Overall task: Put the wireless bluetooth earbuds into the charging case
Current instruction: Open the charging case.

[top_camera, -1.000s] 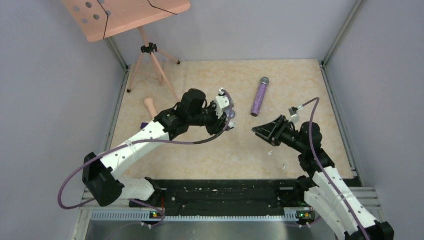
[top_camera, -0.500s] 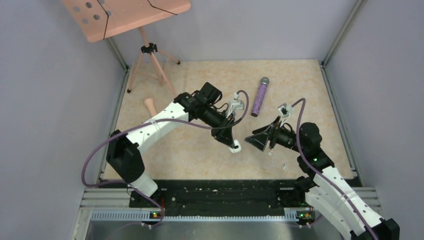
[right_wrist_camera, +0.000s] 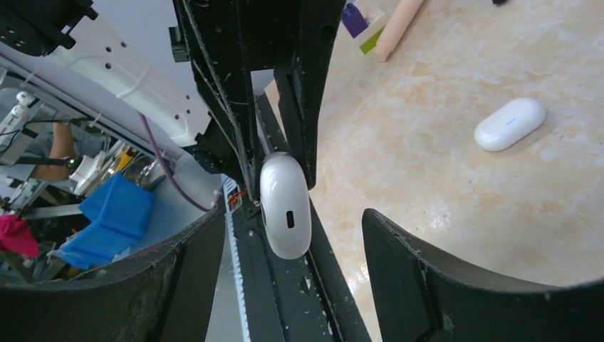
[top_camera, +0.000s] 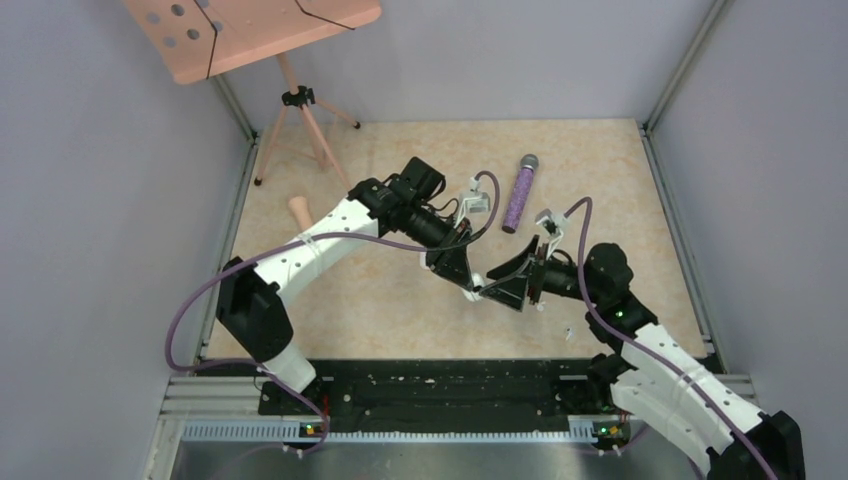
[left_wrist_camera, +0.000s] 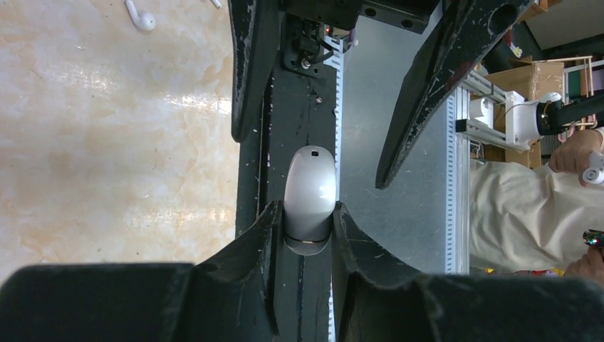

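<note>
Top external, mid-table: left gripper and right gripper nose to nose, just apart, above the beige table. Left wrist view — clamped firmly on a white charging case, rounded end jutting past the fingertips, seen against the black strip along the table's near edge. Straight ahead, the right gripper's two dark fingers splayed wide and gripping nothing, one on each side of the case's line. Right wrist view: same case hanging from the left gripper's tips, small dark slot on its face, level with the gap between the splayed fingers, touching neither. Two white earbuds lying loose on the table, well apart from the held case and from both grippers. Second case, also white, lying flat on the table farther off — lid down. Purple microphone beyond the grippers, untouched.
</note>
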Controlling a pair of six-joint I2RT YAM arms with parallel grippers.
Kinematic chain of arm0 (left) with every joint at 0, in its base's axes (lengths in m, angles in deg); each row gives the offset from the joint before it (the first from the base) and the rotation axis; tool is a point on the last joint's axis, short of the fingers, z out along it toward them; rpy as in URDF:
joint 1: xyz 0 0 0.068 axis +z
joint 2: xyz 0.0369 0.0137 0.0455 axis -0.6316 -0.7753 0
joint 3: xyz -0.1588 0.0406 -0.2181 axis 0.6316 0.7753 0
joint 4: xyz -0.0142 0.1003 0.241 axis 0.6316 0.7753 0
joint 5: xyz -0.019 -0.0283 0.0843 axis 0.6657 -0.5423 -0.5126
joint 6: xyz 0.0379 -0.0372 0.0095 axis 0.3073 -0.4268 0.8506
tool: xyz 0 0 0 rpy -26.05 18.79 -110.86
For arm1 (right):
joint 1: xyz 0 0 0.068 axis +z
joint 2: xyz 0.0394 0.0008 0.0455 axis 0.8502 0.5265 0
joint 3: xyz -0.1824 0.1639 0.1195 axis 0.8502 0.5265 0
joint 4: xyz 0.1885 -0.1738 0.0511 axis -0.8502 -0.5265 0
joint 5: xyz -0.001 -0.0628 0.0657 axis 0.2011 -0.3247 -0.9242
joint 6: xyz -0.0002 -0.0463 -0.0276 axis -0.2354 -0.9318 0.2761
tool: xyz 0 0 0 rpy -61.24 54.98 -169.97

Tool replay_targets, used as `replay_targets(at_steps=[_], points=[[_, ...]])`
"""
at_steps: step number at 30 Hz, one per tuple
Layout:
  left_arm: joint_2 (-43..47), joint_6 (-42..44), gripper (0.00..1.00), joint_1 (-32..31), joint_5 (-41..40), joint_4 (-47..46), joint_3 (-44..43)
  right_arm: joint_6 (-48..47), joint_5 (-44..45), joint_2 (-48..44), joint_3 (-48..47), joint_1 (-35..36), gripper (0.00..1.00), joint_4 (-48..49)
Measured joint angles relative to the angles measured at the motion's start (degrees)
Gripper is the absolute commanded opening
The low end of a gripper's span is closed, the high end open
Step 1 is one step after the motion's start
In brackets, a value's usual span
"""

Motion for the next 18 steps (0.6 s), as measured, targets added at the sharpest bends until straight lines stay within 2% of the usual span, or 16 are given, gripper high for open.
replay_targets(at_steps=[6,13,15,16,17,18], points=[[-0.5,0.0,0.0,0.0,0.0,0.3,0.0,0.6,-1.0,2.5,0.0,1.0,0.47,1.7],[-0.5,0.0,0.0,0.0,0.0,0.4,0.0,2.1,-1.3,5.7,0.0,1.3,0.43,3.7],[-0.5,0.0,0.0,0.1,-0.1,0.5,0.0,2.4,-1.3,6.3,0.0,1.5,0.23,4.1],[-0.5,0.1,0.0,0.1,-0.3,0.5,0.0,2.7,-1.6,6.4,0.0,1.7,0.06,4.3],[-0.5,0.1,0.0,0.2,-0.7,0.5,0.0,3.0,-1.8,6.5,0.0,1.8,0.0,4.6],[-0.5,-0.2,0.0,0.3,-0.3,0.9,0.0,2.9,-1.7,6.6,0.0,2.1,0.0,4.7]])
